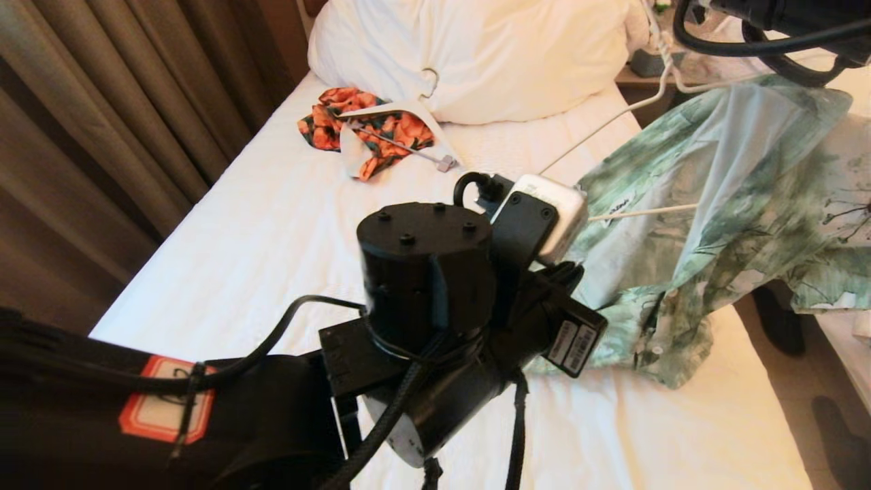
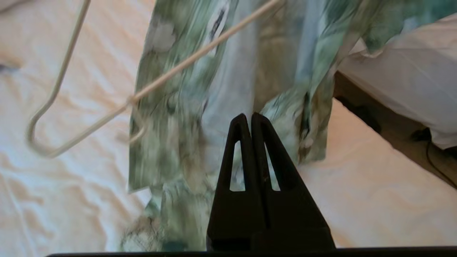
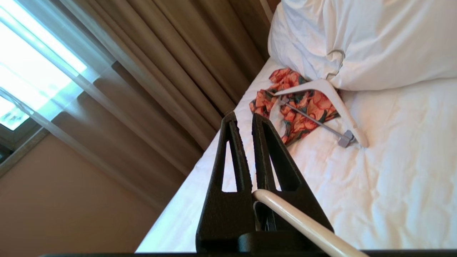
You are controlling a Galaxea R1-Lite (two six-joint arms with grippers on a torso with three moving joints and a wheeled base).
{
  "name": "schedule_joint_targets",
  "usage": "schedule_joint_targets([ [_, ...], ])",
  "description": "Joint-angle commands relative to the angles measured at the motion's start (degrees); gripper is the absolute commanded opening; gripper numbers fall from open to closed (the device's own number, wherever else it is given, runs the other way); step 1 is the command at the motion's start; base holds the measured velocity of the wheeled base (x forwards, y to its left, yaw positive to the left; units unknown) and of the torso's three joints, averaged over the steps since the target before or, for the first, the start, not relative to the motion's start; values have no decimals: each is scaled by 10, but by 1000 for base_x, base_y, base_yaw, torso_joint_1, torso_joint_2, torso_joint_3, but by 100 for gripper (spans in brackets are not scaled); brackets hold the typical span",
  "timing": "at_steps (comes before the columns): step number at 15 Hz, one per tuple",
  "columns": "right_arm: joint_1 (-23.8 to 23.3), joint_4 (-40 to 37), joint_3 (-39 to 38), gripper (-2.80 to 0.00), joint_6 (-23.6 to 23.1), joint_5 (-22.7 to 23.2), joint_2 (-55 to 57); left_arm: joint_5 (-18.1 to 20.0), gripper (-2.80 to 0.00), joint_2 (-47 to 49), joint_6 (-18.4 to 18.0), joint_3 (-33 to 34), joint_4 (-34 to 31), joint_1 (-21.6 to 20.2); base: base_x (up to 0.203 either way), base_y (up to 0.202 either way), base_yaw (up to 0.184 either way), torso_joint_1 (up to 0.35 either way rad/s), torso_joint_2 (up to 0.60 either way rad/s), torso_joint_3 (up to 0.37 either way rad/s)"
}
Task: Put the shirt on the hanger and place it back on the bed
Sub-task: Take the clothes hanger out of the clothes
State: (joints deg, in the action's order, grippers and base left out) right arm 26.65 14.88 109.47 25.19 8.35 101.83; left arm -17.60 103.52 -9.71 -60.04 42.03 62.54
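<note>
The green and white leaf-print shirt [image 1: 735,204] hangs in the air over the right side of the bed [image 1: 272,224], its lower hem touching the sheet. The thin cream hanger [image 1: 612,119] pokes out of the shirt to the left, one bent corner bare [image 2: 57,92]. My right gripper [image 3: 243,119] is shut on the hanger's rod [image 3: 303,221], high at the top right. My left gripper [image 2: 250,117] is shut just in front of the shirt's [image 2: 200,107] lower middle; no cloth shows between its fingers. The left wrist partly hides that gripper in the head view.
An orange floral garment [image 1: 371,129] on a broad white hanger [image 1: 401,109] lies near the big pillow [image 1: 476,54]. Brown curtains [image 1: 102,102] run along the bed's left side. A floor gap [image 1: 803,381] separates this bed from another one [image 1: 850,327] on the right.
</note>
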Motion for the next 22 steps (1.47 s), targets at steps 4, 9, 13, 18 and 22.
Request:
schedule_joint_targets([
  [4, 2, 6, 12, -280, 1, 1, 29, -1, -280, 106, -14, -131, -1, 10, 0, 0, 0, 0, 0, 0],
  [9, 3, 17, 8, -280, 7, 6, 38, -38, -280, 163, 2, -206, 2, 26, 0, 0, 0, 0, 0, 0],
  [13, 24, 24, 8, -280, 6, 6, 42, -38, -280, 163, 12, -199, 23, 28, 0, 0, 0, 0, 0, 0],
  [18, 39, 29, 13, -280, 10, 5, 59, -40, -280, 127, 16, -140, 35, 27, 0, 0, 0, 0, 0, 0],
  [22, 25, 71, 13, -280, 125, 4, 69, -40, -280, 73, 45, -56, 35, 13, 0, 0, 0, 0, 0, 0],
])
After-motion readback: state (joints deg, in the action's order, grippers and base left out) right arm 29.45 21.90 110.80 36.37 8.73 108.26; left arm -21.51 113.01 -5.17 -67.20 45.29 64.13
